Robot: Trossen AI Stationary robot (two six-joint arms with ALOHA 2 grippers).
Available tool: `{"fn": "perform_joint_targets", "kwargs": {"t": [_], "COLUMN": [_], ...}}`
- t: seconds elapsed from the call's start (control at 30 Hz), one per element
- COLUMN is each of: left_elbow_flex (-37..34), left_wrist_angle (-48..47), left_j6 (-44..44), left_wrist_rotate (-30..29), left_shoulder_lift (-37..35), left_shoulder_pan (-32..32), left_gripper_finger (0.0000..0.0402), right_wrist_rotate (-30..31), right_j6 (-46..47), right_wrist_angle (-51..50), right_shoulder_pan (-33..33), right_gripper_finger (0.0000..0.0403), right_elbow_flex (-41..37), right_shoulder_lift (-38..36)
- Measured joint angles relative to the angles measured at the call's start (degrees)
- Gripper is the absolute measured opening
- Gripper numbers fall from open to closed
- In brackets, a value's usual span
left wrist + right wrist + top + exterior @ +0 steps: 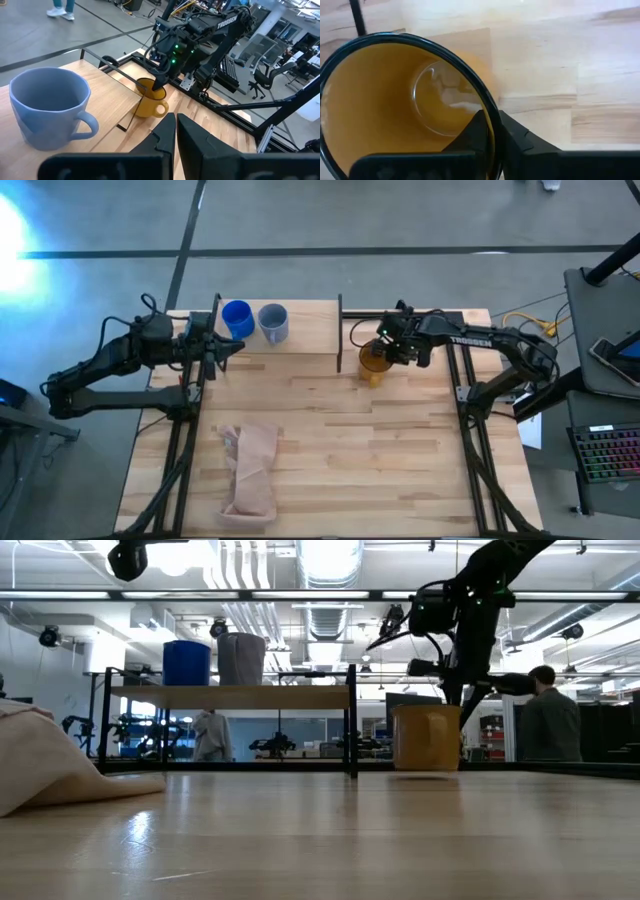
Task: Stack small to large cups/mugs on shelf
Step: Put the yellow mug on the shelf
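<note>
The small bright blue mug [237, 318] and the grey-blue mug [273, 322] stand upright side by side on the left part of the pale wooden shelf [310, 328]. The grey-blue mug also shows in the left wrist view [47, 107]. The amber-yellow mug [374, 362] is upright just off the shelf's right end, over the tabletop. My right gripper [385, 352] is shut on it. My left gripper [226, 348] is shut and empty at the shelf's left end, close to the blue mug. My right gripper holds the amber mug by its rim [489, 116], on the side toward the table's right edge. One finger [475, 131] is inside the mug and one [520, 141] outside. The fingers come from above, slanting down. The mug is upright; whether its base rests on the table I cannot tell.
A crumpled beige cloth [250, 470] lies on the near left part of the table [400, 460]. The shelf's black frame posts [340, 325] stand at its ends. A person [545, 725] is in the room beyond the table.
</note>
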Motion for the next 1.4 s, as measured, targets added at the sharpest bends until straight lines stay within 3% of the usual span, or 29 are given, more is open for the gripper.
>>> {"fn": "perform_joint_targets", "kwargs": {"t": [0.37, 0.6, 1.1, 1.4], "left_elbow_flex": [0.0, 0.03, 0.07, 0.09], "left_wrist_angle": [0.26, 0.3, 0.65, 0.57], "left_j6": [-0.46, -0.5, -2.84, -3.63], "left_wrist_rotate": [-0.74, -0.92, -2.36, -4.37], "left_shoulder_lift": [0.44, 0.99, 1.46, 1.44], "left_shoulder_pan": [0.0, 0.0, 0.02, 0.02], "left_gripper_finger": [0.0002, 0.0002, 0.0002, 0.0002], "right_wrist_rotate": [-0.26, 3.78, 4.58, 4.86], "right_j6": [-7.17, -8.96, -14.27, -15.41], "right_wrist_angle": [-10.85, -23.81, -29.53, -30.26], "right_shoulder_pan": [1.53, 4.87, 5.85, 10.39], "right_gripper_finger": [0.0015, 0.0014, 0.0014, 0.0013], "right_elbow_flex": [10.24, 18.51, 34.41, 44.44], "right_shoulder_lift": [0.0, 0.07, 0.81, 1.46]}}
